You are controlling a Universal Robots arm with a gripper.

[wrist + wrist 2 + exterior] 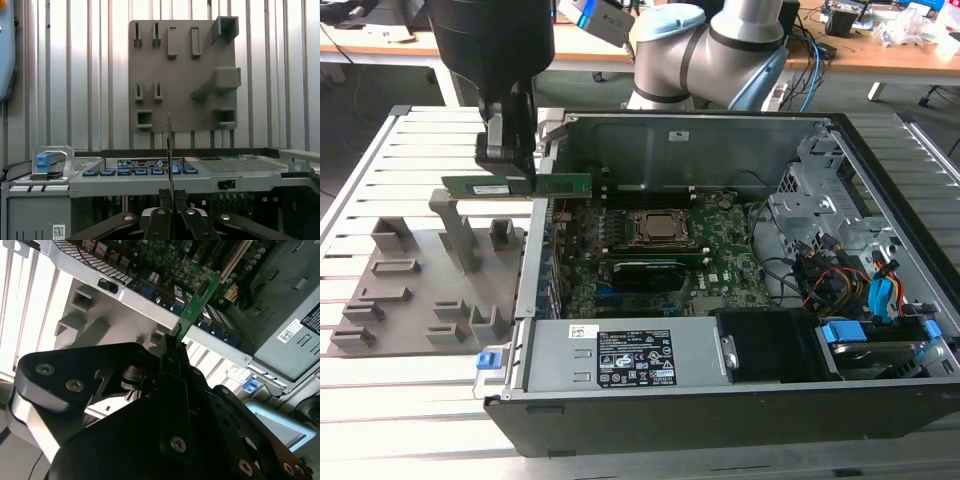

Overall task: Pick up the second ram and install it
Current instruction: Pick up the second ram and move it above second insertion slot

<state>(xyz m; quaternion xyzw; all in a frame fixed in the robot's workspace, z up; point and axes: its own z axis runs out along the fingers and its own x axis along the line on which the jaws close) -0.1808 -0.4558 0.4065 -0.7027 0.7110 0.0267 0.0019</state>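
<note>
The second ram point(560, 187) is a slim green stick held level above the open computer case's wall on the exterior view's left. My gripper point(513, 172) is shut on it near its middle. In the second wrist view the ram point(198, 301) juts out from between the black fingers point(172, 352) toward the motherboard point(165, 265). Edge-on in the first wrist view, the ram point(169, 150) rises from the gripper point(170, 196). Inside the case lie the CPU socket point(660, 228) and the memory slots point(650, 255) beside it.
A grey parts holder point(415, 290) with upright fixtures lies on the slatted table at the exterior view's left, beside the case. The case holds a power supply point(630, 355), a drive cage point(810, 190) and loose cables point(840, 280). The arm's base point(705, 55) stands behind the case.
</note>
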